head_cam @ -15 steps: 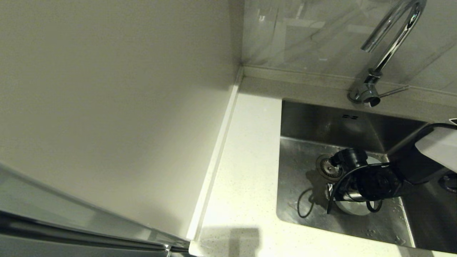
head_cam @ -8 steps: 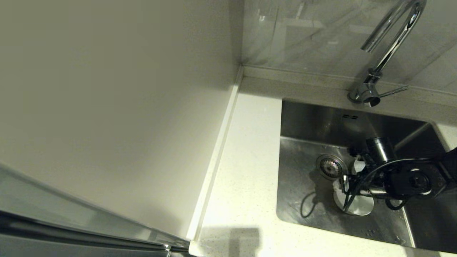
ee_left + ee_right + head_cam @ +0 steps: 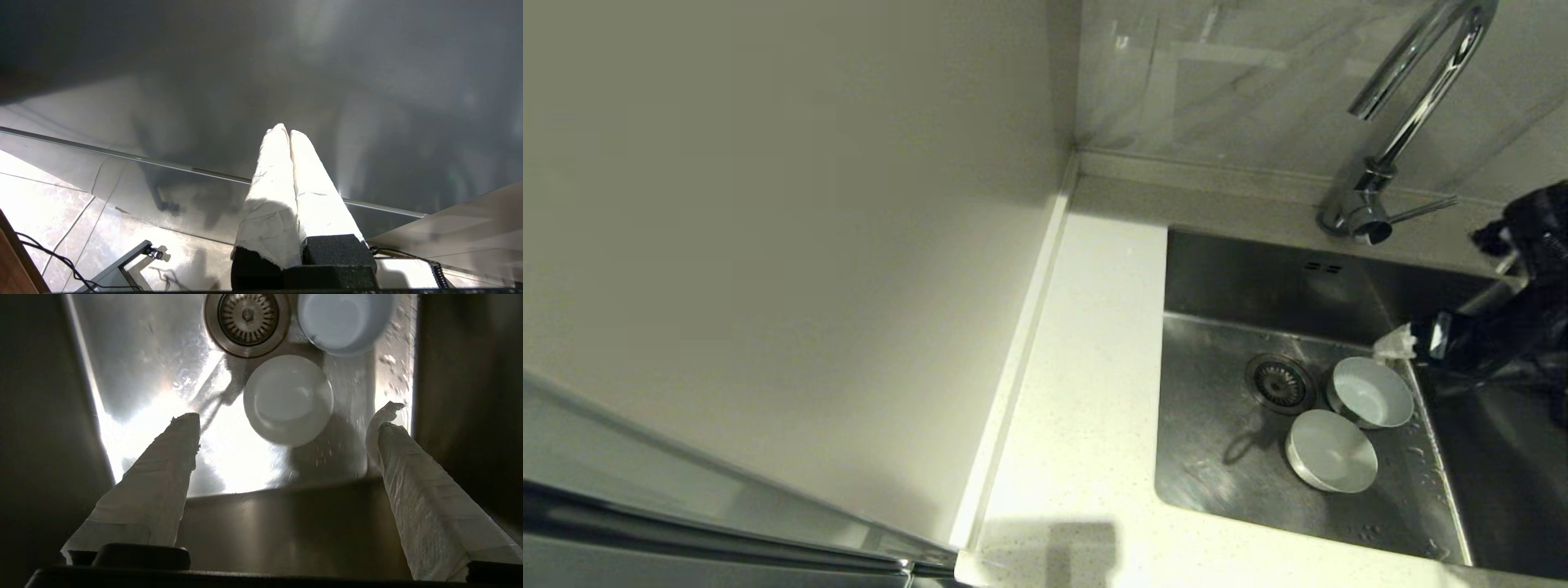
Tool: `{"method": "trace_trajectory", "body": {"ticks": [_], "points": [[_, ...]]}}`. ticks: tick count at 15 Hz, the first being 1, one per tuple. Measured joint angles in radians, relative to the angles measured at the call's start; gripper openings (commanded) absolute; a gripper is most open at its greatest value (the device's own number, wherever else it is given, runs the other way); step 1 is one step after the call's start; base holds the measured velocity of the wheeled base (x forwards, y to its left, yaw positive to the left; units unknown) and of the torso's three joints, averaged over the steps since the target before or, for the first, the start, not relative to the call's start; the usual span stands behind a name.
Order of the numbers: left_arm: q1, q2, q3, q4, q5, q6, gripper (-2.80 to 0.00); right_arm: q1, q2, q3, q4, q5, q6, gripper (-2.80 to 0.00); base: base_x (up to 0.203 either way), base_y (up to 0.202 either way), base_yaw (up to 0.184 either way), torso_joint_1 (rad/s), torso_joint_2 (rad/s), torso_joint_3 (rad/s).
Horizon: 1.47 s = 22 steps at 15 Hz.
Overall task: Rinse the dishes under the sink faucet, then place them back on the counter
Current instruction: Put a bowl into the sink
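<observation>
Two small bowls sit on the floor of the steel sink (image 3: pixel 1217 457), just right of the round drain strainer (image 3: pixel 1278 381). The farther bowl (image 3: pixel 1370 392) stands upright and shows its white inside. The nearer bowl (image 3: pixel 1331 451) stands upright too. Both bowls also show in the right wrist view, the farther bowl (image 3: pixel 343 322) and the nearer bowl (image 3: pixel 288 400). My right gripper (image 3: pixel 1395 343) hangs above the sink's right side, open and empty, apart from the bowls. The chrome faucet (image 3: pixel 1413 90) rises behind. The pink bowl is out of view. My left gripper (image 3: pixel 286 130) is shut on nothing, away from the sink.
The white counter (image 3: pixel 1086 392) runs left of the sink, bounded by a tall pale side panel (image 3: pixel 768 245). The faucet's thin lever (image 3: pixel 1421 211) points right, close to my right arm. Water drops dot the sink floor (image 3: pixel 388 359).
My right arm has pulled back to the right and upward from over the bowls, uncovering both. The bowls have stayed in place.
</observation>
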Motion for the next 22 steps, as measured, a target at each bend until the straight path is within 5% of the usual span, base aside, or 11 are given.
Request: {"method": "trace_trajectory", "body": {"ticks": [5, 10, 13, 17, 20, 22], "points": [[0.000, 0.000, 0.000, 0.000, 0.000, 0.001, -2.80, -0.121, -0.064, -0.292, 0.546, 0.000, 0.301, 0.00, 0.000, 0.000, 0.000, 0.000, 0.00, 0.000], [0.001, 0.000, 0.000, 0.000, 0.000, 0.000, -2.80, -0.470, -0.113, -0.284, 0.708, 0.063, 0.338, 0.00, 0.000, 0.000, 0.000, 0.000, 0.00, 0.000], [0.000, 0.000, 0.000, 0.000, 0.000, 0.000, -2.80, -0.771, -0.146, -0.171, 0.669, 0.180, 0.243, 0.00, 0.000, 0.000, 0.000, 0.000, 0.00, 0.000], [0.000, 0.000, 0.000, 0.000, 0.000, 0.000, -2.80, -1.171, -0.157, 0.070, 0.500, 0.337, 0.014, 0.00, 0.000, 0.000, 0.000, 0.000, 0.00, 0.000], [0.000, 0.000, 0.000, 0.000, 0.000, 0.001, -2.80, -1.362, -0.136, 0.190, 0.409, 0.435, -0.172, 0.00, 0.000, 0.000, 0.000, 0.000, 0.00, 0.000], [0.000, 0.000, 0.000, 0.000, 0.000, 0.000, -2.80, -1.422, -0.121, 0.223, 0.404, 0.463, -0.225, 0.00, 0.000, 0.000, 0.000, 0.000, 0.00, 0.000]]}}
